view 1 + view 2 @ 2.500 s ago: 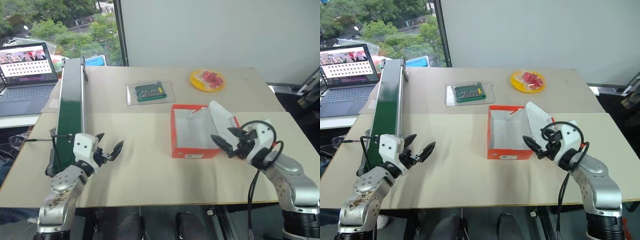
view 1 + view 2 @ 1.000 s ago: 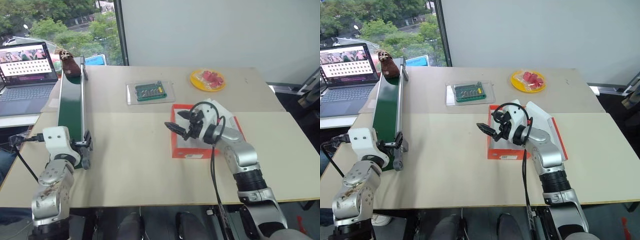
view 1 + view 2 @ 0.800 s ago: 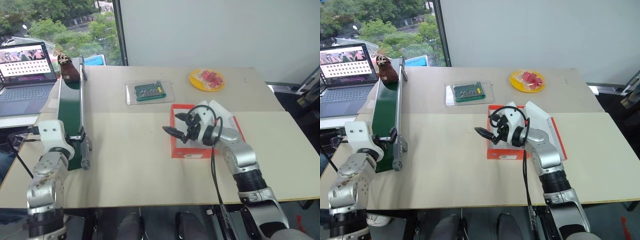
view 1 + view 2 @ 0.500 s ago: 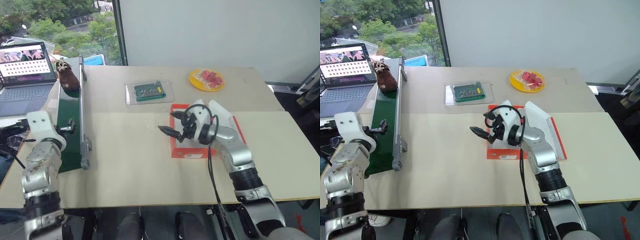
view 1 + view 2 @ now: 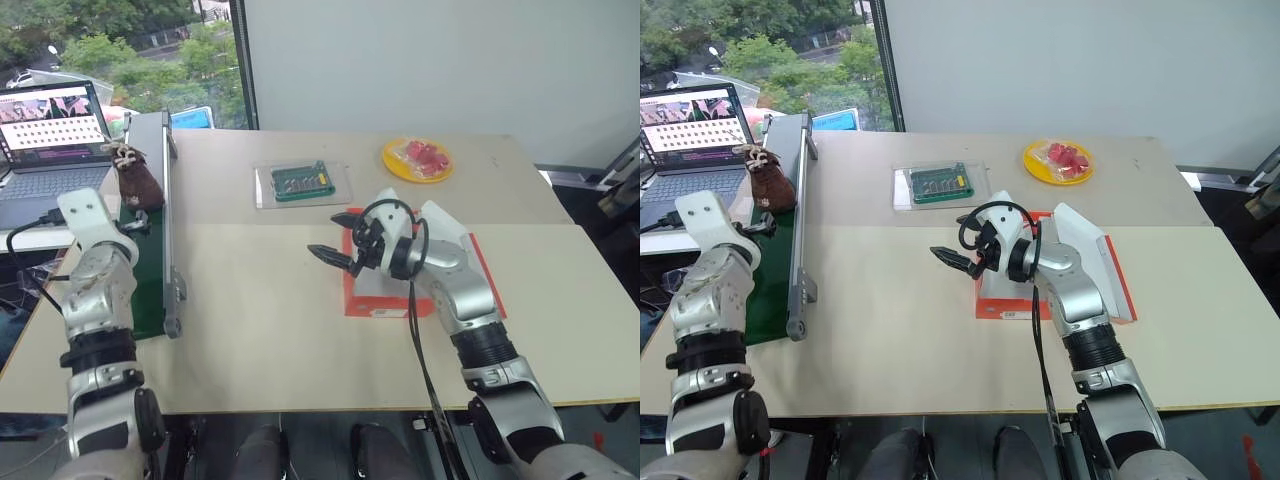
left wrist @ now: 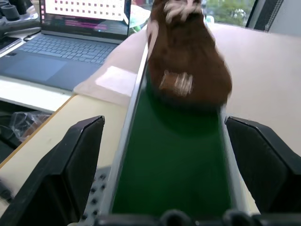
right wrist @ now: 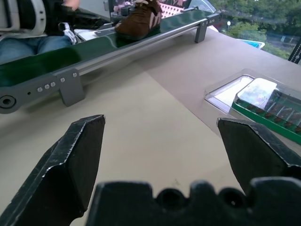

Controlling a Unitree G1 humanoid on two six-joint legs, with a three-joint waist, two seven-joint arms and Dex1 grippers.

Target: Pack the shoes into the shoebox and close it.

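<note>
Left hand (image 6: 171,165) hangs spread wide over the green belt of a conveyor (image 5: 150,260), with nothing between its black fingers (image 6: 70,165). Its wrist view shows what the head views cannot: one brown shoe (image 6: 188,56) up close, soft and suede-like, rounded at the heel, with a pale patch on its side and white laces on top, resting on the belt just ahead of the fingers and apart from them. From the head the same shoe (image 5: 136,178) is a small dark lump on the belt, near the laptop (image 5: 45,135). Right hand (image 5: 335,240), also spread and empty, hovers above the tabletop (image 5: 270,330) at the left edge of the shoebox (image 5: 385,300), an orange-red cardboard box standing open with white paper inside and its lid (image 5: 455,250) tilted up on the far side of the arm. The right wrist view looks across the bare beige tabletop to the conveyor's grey metal rail and the shoe (image 7: 138,19) on it, with a person's clothed legs (image 7: 28,44) beyond. A clear plastic tray with a green case of small tools and a round yellow plate (image 5: 418,160) of red pieces lie farther back.
</note>
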